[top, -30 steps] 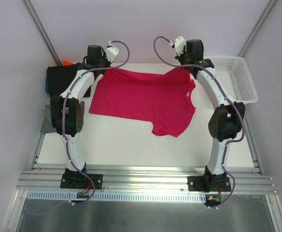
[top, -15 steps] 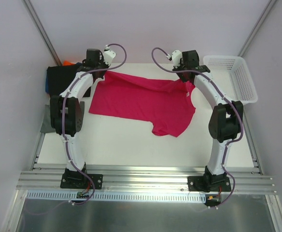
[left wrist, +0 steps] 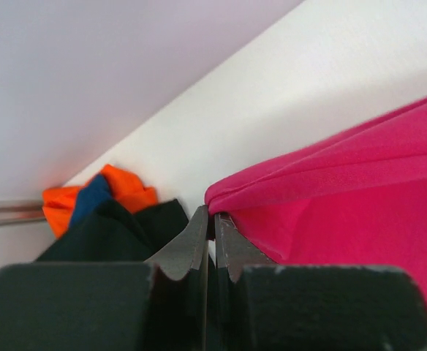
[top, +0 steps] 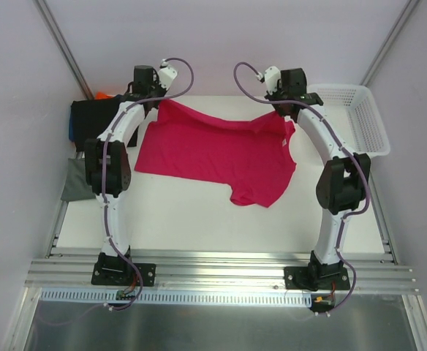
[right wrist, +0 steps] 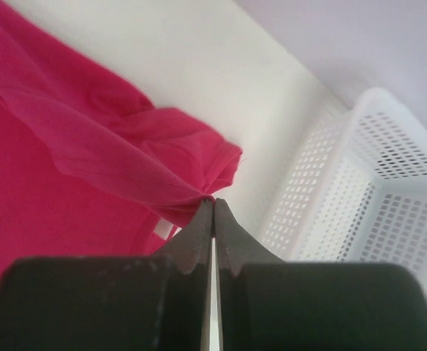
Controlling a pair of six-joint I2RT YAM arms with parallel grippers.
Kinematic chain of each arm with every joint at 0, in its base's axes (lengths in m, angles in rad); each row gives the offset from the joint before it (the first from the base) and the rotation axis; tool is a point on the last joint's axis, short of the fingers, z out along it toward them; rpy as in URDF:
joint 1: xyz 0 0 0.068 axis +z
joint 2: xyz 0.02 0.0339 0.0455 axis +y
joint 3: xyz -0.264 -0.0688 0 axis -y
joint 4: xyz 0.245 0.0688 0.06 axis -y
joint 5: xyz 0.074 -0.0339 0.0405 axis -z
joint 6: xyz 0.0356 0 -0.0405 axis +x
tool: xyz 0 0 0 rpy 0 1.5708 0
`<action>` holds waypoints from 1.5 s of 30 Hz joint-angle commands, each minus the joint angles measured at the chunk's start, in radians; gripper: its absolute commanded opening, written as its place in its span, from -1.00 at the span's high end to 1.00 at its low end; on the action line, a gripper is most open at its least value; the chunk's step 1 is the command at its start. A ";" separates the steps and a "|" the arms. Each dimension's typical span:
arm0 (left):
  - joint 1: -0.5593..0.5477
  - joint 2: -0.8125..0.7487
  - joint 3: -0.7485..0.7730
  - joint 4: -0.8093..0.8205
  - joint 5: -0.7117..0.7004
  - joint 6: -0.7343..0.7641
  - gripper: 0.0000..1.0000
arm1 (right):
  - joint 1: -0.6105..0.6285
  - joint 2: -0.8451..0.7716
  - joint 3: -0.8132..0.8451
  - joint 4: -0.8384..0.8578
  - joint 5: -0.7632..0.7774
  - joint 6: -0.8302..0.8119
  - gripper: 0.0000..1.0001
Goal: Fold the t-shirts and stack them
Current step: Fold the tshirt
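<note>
A crimson-pink t-shirt (top: pixel 221 153) lies spread across the back half of the table, its far edge lifted at both corners. My left gripper (top: pixel 157 102) is shut on the shirt's far left corner (left wrist: pixel 224 201), the cloth pinched at its fingertips (left wrist: pixel 214 218). At the far right, my right gripper (top: pixel 283 111) is shut on the other corner (right wrist: pixel 199 191), which bunches at its tips (right wrist: pixel 213 202). A pile of folded t-shirts sits at the far left: black (top: pixel 91 121), blue (left wrist: pixel 89 197) and orange (left wrist: pixel 126 186). A grey-green one (top: pixel 74 183) lies below them.
A white mesh basket (top: pixel 360 117) stands at the back right, close to the right arm (top: pixel 341 183). The back wall rises just behind both grippers. The metal rail (top: pixel 221 272) with the arm bases runs along the near edge.
Both grippers have shifted slightly, coming down a little. The shirt's far edge sags between them. Both stay shut on the cloth.
</note>
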 commanded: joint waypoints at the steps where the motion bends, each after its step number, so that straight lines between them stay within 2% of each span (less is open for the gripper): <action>1: 0.015 0.083 0.121 0.031 -0.027 0.035 1.00 | -0.019 0.012 0.094 0.041 0.023 0.018 0.99; 5: 0.015 0.188 0.276 0.051 -0.027 0.053 1.00 | -0.022 0.020 0.111 0.049 0.027 0.024 0.99; 8: 0.015 0.260 0.338 0.077 -0.029 0.081 1.00 | -0.022 0.030 0.121 0.049 0.027 0.038 0.99; 12: 0.021 0.282 0.313 0.162 -0.073 0.092 1.00 | -0.022 0.050 0.134 0.079 0.061 0.039 0.99; 15: 0.024 0.242 0.287 0.180 -0.078 0.052 1.00 | -0.028 0.053 0.159 0.067 0.076 0.049 0.99; 18: 0.023 0.109 0.205 0.180 -0.047 -0.006 1.00 | -0.044 -0.012 0.135 0.066 0.090 0.061 0.99; 19: 0.020 0.019 0.174 0.180 -0.035 -0.029 1.00 | -0.051 -0.037 0.128 0.063 0.093 0.067 0.99; 24: -0.008 -0.315 -0.139 0.156 0.103 -0.059 1.00 | -0.076 -0.259 0.072 0.035 0.141 0.093 0.99; 25: -0.017 -0.424 -0.224 0.113 0.170 -0.046 1.00 | -0.074 -0.296 0.064 0.029 0.144 0.104 0.99; 28: -0.074 -0.632 -0.332 -0.003 0.230 -0.016 1.00 | -0.074 -0.430 0.079 -0.061 0.167 0.197 0.99; 31: -0.139 -0.819 -0.443 -0.147 0.333 0.009 1.00 | -0.079 -0.554 0.102 -0.222 0.145 0.294 0.99; 33: -0.193 -0.943 -0.475 -0.195 0.373 0.012 1.00 | -0.080 -0.655 0.107 -0.328 0.135 0.323 0.99; 36: -0.238 -1.068 -0.483 -0.275 0.390 -0.021 1.00 | -0.099 -0.837 0.038 -0.359 0.135 0.331 0.99; 40: -0.282 -1.171 -0.442 -0.311 0.355 -0.071 1.00 | -0.178 -1.009 0.024 -0.422 0.134 0.332 0.99; 45: -0.285 -1.229 -0.379 -0.343 0.309 -0.055 1.00 | -0.179 -1.120 0.089 -0.437 0.228 0.205 0.99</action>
